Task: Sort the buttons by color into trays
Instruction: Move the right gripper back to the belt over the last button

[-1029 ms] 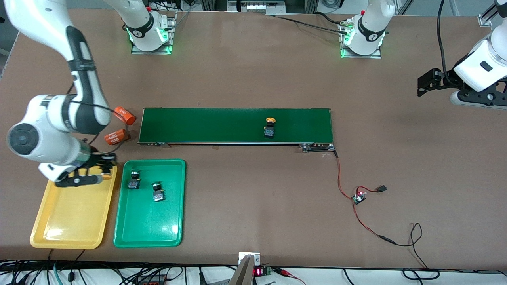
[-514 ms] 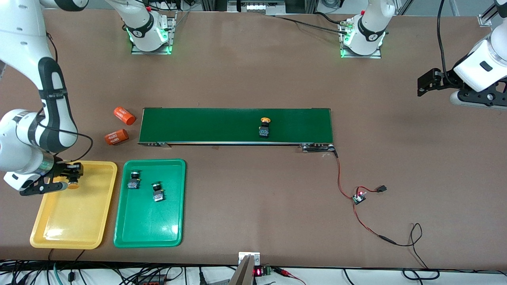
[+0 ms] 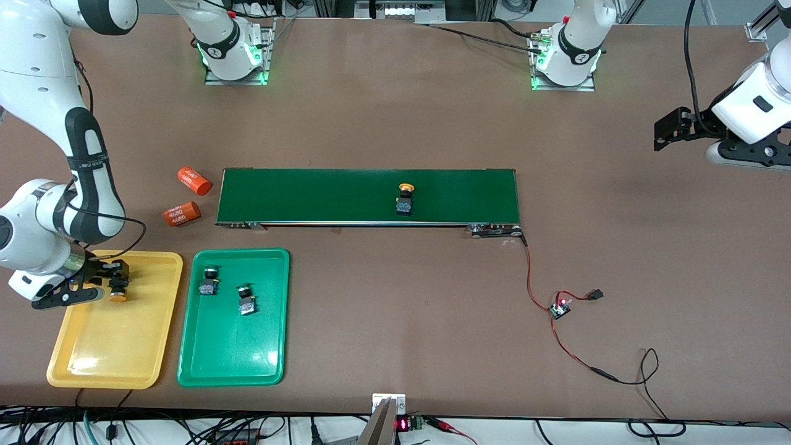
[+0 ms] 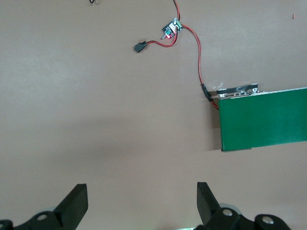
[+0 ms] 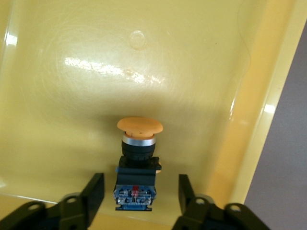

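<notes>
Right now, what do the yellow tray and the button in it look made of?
Yellow tray: looks like glossy moulded plastic, given the bright glare patches and rounded wall. Button: matte orange cap, probably plastic; a shiny, metal-looking collar; a black and blue body, likely plastic.

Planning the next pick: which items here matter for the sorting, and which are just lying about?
Job items:
yellow tray, yellow-capped button inside it, between the open right tool
green tray, two green-capped buttons
yellow-capped button on conveyor belt

Lying about:
orange cylinders
wired circuit board

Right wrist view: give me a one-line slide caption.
Right tool open astride a yellow-capped button lying in the yellow tray.
</notes>
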Controlling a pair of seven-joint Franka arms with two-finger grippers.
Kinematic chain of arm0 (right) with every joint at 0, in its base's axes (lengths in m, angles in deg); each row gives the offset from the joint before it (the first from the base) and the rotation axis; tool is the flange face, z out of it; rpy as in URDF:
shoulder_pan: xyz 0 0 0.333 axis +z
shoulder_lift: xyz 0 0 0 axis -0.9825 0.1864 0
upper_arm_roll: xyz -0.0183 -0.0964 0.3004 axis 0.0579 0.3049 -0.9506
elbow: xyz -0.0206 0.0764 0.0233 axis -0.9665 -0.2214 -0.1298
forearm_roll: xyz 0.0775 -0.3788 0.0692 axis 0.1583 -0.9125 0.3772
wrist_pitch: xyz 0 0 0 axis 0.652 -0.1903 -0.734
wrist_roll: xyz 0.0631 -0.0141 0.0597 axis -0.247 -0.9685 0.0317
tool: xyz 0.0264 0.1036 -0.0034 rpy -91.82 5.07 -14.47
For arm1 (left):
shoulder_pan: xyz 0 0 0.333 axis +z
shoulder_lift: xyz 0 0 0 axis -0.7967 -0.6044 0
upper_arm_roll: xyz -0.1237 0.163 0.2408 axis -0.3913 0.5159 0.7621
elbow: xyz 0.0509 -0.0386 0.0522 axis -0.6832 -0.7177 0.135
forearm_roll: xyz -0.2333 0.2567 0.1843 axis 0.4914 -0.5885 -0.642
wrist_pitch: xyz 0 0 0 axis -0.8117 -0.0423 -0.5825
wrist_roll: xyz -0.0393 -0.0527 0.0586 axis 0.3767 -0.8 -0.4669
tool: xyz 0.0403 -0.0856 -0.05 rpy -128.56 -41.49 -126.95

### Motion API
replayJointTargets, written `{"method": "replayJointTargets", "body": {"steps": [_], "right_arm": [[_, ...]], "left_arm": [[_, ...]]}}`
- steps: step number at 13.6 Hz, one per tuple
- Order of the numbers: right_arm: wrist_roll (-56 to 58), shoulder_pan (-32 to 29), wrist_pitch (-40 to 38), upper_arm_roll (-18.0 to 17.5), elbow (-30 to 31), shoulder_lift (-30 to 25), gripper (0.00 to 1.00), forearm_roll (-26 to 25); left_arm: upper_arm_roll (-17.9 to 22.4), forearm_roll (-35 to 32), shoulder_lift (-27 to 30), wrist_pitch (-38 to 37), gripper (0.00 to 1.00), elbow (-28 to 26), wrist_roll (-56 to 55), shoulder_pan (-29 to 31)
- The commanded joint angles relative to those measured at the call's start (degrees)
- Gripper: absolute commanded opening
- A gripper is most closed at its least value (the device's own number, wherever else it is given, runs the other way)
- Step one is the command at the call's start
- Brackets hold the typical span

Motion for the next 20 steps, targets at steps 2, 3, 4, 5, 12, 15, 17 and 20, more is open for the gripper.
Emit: {"method": "replayJointTargets", "body": {"steps": [2,3,4,5,12,15,17,20], "right_arm": [[2.6,0.1,-0.2,-1.1,2.8,-3.4,1.00,0.1],[2.5,1.1,-0.7,-1.1,5.8,-6.7,1.00,0.2],[1.9,2.9,-2.1,-1.2,9.3,-10.5,1.00,0.6],[1.6,4.2,-4.1,-1.2,11.6,-13.5,1.00,2.0],[-36.4,23.3,-21.1,-1.3,14.7,-25.9,1.00,6.3],[-48.4,32.3,-20.1,-1.5,14.6,-25.5,1.00,7.0],[-52.2,36.4,-18.4,-1.5,14.5,-24.8,1.00,7.0],[-59.2,40.9,-13.3,-3.2,14.3,-22.7,1.00,7.0]], "left_arm": [[-0.1,-1.3,-0.7,-0.5,1.00,1.6,0.2,0.0],[0.0,-1.3,-1.1,-0.5,1.00,2.3,0.2,-0.1],[-0.1,-1.3,-1.1,-0.5,1.00,2.4,0.3,0.0],[0.0,-1.3,-1.1,-0.5,1.00,2.4,0.3,-0.1],[0.0,-1.2,-1.2,-0.7,1.00,2.4,0.2,0.2],[0.0,-1.2,-1.2,-0.8,1.00,2.4,0.2,0.2],[0.3,-1.2,-1.2,-0.7,1.00,2.4,0.2,0.3],[0.4,-1.2,-1.3,-0.7,1.00,2.4,0.2,0.3]]}}
